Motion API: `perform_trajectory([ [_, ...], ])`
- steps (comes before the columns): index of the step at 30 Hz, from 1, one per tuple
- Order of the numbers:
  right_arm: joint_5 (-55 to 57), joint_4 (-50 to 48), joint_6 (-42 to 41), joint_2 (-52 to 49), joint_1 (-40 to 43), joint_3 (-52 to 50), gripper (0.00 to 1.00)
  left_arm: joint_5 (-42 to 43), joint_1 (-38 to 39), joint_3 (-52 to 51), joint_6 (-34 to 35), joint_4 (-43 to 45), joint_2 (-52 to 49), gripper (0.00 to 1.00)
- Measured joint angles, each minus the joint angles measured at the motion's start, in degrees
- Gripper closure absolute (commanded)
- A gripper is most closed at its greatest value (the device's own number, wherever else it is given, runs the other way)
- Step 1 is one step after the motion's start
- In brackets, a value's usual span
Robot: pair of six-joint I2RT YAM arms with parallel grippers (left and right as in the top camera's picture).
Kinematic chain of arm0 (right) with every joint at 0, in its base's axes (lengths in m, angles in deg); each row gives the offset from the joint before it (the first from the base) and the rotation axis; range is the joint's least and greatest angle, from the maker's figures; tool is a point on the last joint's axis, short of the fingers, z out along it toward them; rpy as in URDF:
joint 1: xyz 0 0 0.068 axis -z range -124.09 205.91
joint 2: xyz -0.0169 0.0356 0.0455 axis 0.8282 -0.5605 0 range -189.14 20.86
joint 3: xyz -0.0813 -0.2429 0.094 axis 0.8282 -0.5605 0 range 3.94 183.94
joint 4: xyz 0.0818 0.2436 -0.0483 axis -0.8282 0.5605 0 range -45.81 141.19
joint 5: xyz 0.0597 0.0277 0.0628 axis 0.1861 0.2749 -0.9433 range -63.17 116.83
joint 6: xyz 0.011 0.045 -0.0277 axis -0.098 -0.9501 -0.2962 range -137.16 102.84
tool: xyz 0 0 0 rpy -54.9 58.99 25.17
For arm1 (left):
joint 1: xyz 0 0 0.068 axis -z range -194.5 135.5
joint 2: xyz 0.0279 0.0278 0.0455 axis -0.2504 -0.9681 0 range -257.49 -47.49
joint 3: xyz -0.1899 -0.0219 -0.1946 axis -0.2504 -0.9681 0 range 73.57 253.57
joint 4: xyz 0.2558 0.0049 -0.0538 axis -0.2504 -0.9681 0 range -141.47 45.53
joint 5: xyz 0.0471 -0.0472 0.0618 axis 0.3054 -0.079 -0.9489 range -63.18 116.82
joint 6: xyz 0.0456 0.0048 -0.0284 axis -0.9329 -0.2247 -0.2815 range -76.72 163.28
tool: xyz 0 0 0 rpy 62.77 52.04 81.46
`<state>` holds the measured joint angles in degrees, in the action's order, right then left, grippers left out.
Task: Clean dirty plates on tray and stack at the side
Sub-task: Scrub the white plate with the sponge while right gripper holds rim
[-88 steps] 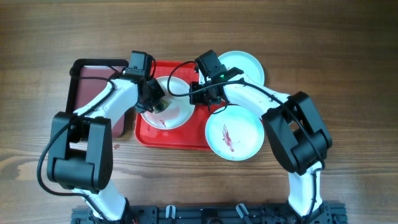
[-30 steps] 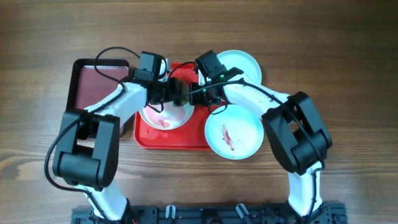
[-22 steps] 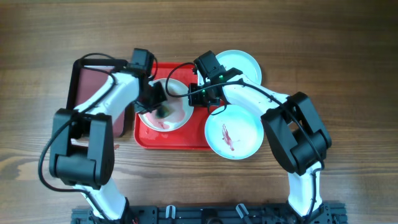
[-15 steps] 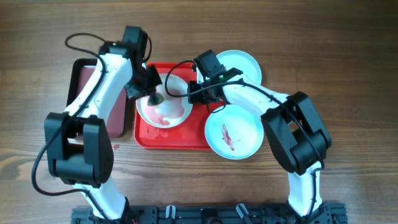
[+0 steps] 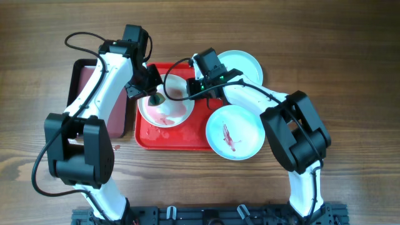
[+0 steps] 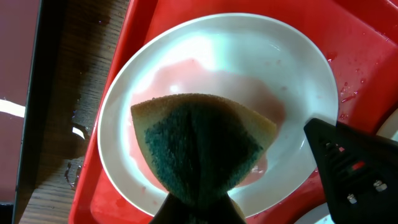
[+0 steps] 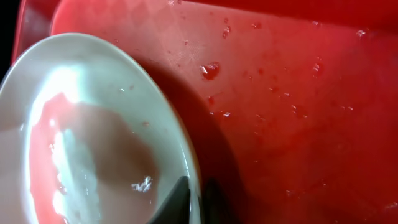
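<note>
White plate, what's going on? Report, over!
Left gripper shut on sponge, over white plate. Right gripper shut on its rim. Plate smeared pink. Nothing in the way.

On the left part of the red tray (image 5: 181,138), a white plate (image 5: 164,114) with red smears. Over its far-left rim, the left gripper (image 5: 152,95), closed on a dark sponge (image 5: 157,99). At its right rim, the right gripper (image 5: 192,94), pinched shut on the edge. Overlapping the tray's right edge, a turquoise plate (image 5: 235,132) with a red smear. Behind it, a second turquoise plate (image 5: 244,62). Left, a maroon tray (image 5: 80,78).
</note>
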<state>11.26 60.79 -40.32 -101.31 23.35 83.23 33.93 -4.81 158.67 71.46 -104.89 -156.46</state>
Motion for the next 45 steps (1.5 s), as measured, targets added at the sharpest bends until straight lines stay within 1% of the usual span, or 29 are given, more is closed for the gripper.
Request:
perform_trajectory([
  [3,-0.02,2.25,-3.34,0.00,0.13,0.11,0.96,0.00,0.00,0.00,0.00,0.00,0.00,0.96],
  [5,-0.17,5.99,-8.22,0.02,0.13,0.90,0.96,0.00,0.00,0.00,0.00,0.17,0.00,0.96],
  [8,-0.24,9.81,-12.94,0.33,0.13,1.53,0.96,0.00,0.11,0.00,0.00,0.44,0.00,0.96],
  [11,0.55,12.83,-15.91,1.07,0.13,1.55,0.96,-0.04,0.42,-0.09,0.00,0.72,0.00,0.96],
  [15,1.25,13.46,-16.31,1.33,0.09,1.55,0.96,-1.90,1.20,-2.38,0.04,3.02,0.00,0.96],
  [20,1.38,13.31,-16.24,1.33,0.09,1.55,0.96,-6.60,2.49,-11.76,-0.07,13.49,-0.04,0.96],
  [23,1.57,13.03,-16.02,1.33,0.09,1.55,0.96,-7.89,2.69,-16.87,-1.57,19.47,-0.11,0.96],
  [30,2.40,12.70,-15.80,1.33,0.13,1.55,0.96,-8.11,3.52,-22.03,-7.15,27.71,2.45,0.96],
  [32,2.99,12.61,-15.61,1.42,0.24,1.55,0.95,-6.99,4.20,-22.38,-9.16,29.81,2.49,0.96],
  [36,3.39,12.59,-15.37,1.42,0.42,1.55,0.96,-0.68,8.17,-22.60,-12.37,32.61,2.16,0.96],
  [41,3.41,12.59,-15.37,1.42,0.42,1.55,0.96,3.48,8.72,-23.39,-11.37,36.09,1.97,0.96],
  [45,3.41,12.57,-15.37,1.42,0.42,1.55,0.96,5.90,8.57,-24.22,-9.22,44.33,0.90,0.96],
])
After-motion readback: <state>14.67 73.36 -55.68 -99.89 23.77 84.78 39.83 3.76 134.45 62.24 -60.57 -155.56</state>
